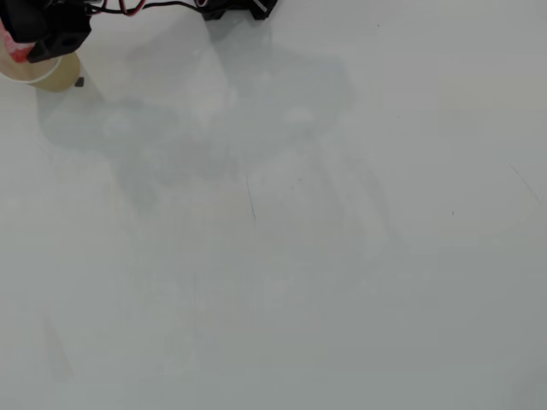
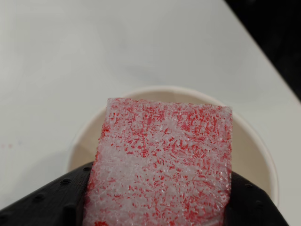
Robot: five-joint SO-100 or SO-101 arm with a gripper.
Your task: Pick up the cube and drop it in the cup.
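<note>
We hold the cube (image 2: 160, 165) clamped in the gripper (image 2: 157, 207), centred over the cup (image 2: 261, 155); we should release straight down.

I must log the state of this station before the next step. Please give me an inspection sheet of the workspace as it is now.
Surface: white table, bare, with faint scratches and soft shadows.
Job's things: the cube, whitish with red speckles, is held above the open mouth of the cup; the cup stands upright at the top left corner of the overhead view.
Clutter: one small dark speck beside the cup.
Grippers: the gripper is shut on the cube, over the cup.
Cables: red and black wires at the top edge of the overhead view.
Surroundings: dark area past the table edge in the wrist view.
</note>
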